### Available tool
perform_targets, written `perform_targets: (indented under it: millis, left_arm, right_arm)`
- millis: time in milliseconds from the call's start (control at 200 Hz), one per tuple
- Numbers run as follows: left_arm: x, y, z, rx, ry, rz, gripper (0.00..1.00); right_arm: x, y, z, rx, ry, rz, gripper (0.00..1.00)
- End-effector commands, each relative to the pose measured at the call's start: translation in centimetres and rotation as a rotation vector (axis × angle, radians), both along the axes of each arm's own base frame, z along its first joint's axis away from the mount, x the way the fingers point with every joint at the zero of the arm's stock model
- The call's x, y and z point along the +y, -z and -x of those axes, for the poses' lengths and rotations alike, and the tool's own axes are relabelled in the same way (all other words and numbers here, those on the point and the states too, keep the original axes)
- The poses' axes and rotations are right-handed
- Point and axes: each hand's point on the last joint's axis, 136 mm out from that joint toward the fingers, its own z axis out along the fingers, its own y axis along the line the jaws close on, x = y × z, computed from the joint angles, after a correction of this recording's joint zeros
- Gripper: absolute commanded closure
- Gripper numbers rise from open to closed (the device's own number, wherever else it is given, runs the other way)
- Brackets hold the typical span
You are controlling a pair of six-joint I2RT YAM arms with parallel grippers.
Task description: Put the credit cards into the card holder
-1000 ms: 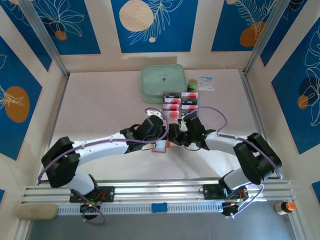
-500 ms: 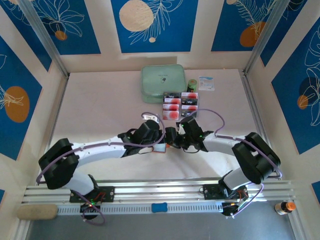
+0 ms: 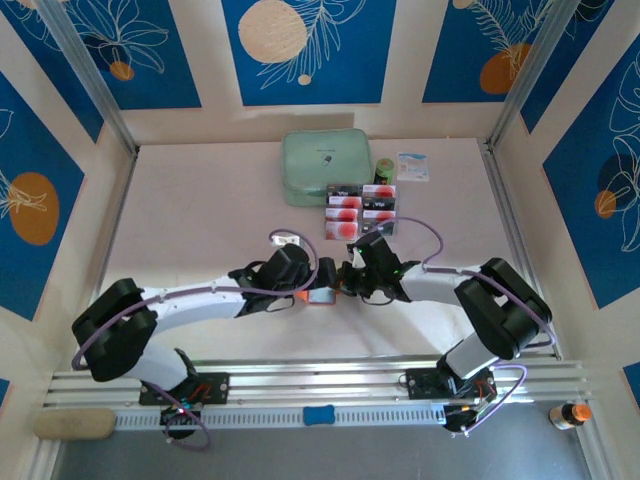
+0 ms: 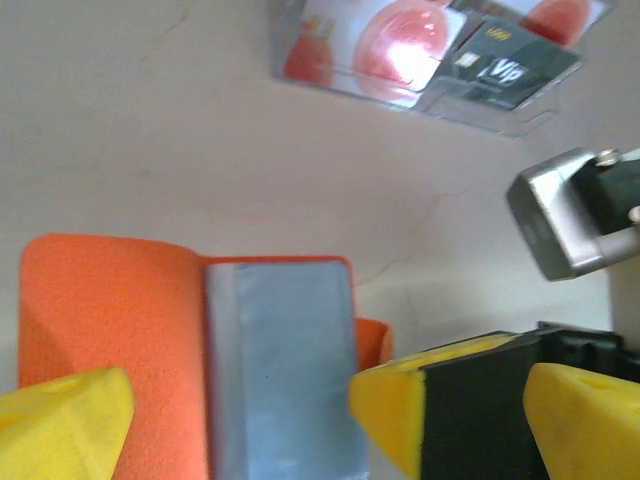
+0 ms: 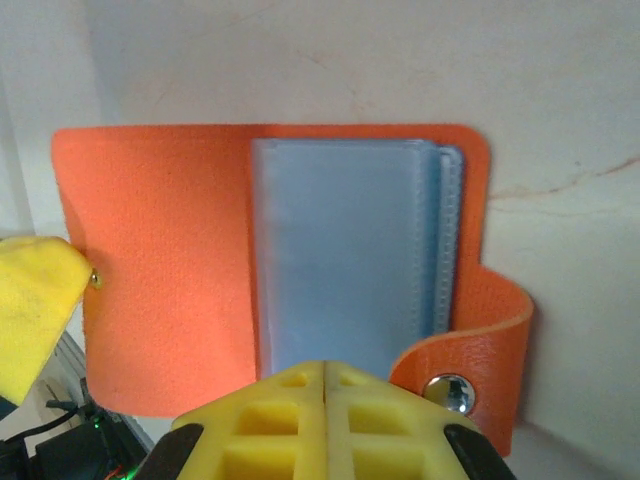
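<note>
Right wrist view has the card holder (image 5: 170, 270) lying open and flat on the table (image 5: 300, 60). Its pale blue sleeves (image 5: 345, 250) are in the middle and the snap tab (image 5: 470, 370) curls up at one end. The right gripper (image 5: 325, 380) sits over the near edge of the sleeves, yellow fingers pressed together with nothing between them. I cannot tell whether they touch the plastic.

At the far end, a yellow fingertip (image 5: 30, 290) of the other arm meets the plain flap beside its stud. In the left wrist view, the left gripper (image 4: 320, 425) has its fingers spread wide, straddling the holder, whose lower part is cut off by the frame edge.

From above, only a small orange and grey sliver of the holder (image 3: 320, 295) shows between the two grippers; the rest is under them. The credit cards (image 3: 360, 208) lie farther back in a clear tray (image 4: 500, 118), apart from the holder. In the left wrist view they are blurred and cropped at the top.
</note>
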Motion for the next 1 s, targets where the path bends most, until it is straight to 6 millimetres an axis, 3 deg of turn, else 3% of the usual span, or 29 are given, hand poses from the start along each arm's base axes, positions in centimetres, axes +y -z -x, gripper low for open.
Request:
perform_targets:
  millis: [0, 255, 595, 995]
  left_arm:
    - [1.3, 0.6, 0.2, 0.018, -0.035, -0.019, 0.0]
    - [2.4, 2.3, 0.5, 0.035, -0.027, -0.072, 0.0]
    - [2.4, 5.6, 1.0, 0.074, 0.048, -0.168, 0.0]
    - [2.6, 6.7, 0.9, 0.059, 0.107, -0.257, 0.0]
  right_arm:
    - [-0.2, 0.8, -0.2, 0.01, 0.022, 0.012, 1.0]
    - [-1.0, 2.0, 0.1, 0.035, 0.042, 0.026, 1.0]
    - [-0.8, 0.2, -0.7, 0.006, 0.042, 0.005, 1.0]
    - [-0.7, -0.4, -3.0, -0.009, 0.023, -0.004, 1.0]
